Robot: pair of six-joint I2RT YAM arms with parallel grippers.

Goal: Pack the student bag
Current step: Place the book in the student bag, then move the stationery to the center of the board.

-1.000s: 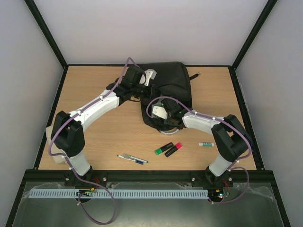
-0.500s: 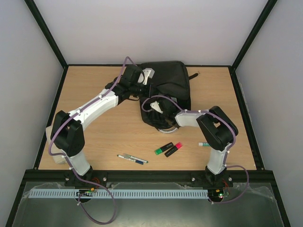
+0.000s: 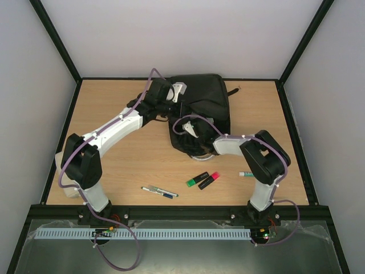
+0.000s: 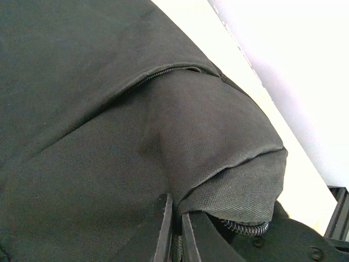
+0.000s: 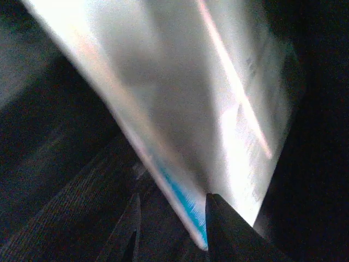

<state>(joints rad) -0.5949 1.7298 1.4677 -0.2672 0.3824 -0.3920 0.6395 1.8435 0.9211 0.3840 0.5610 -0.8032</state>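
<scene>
The student bag (image 3: 208, 97), black and soft, lies at the back middle of the table. My left gripper (image 3: 182, 93) is at its left edge, shut on a fold of the bag's fabric (image 4: 229, 191) and lifting it; a zip runs just under the fold. My right gripper (image 3: 195, 140) reaches into the bag's near opening. In the right wrist view a glossy white book with a blue edge (image 5: 191, 98) slants inside the dark bag. Its lower corner lies between my right gripper (image 5: 172, 199) fingers, close to the right one. Those jaws stand apart, with a gap on the left side.
On the wood in front of the bag lie a green highlighter (image 3: 197, 178), a pink highlighter (image 3: 209, 180), two pens (image 3: 159, 192) and a small white stick (image 3: 248, 174). A pale block (image 3: 67, 187) sits behind the left arm's base. The bag's strap (image 3: 234, 91) trails right.
My right arm has folded its elbow up and pushed the gripper left, deeper into the bag. The left gripper keeps its hold on the fabric, nearly still.
</scene>
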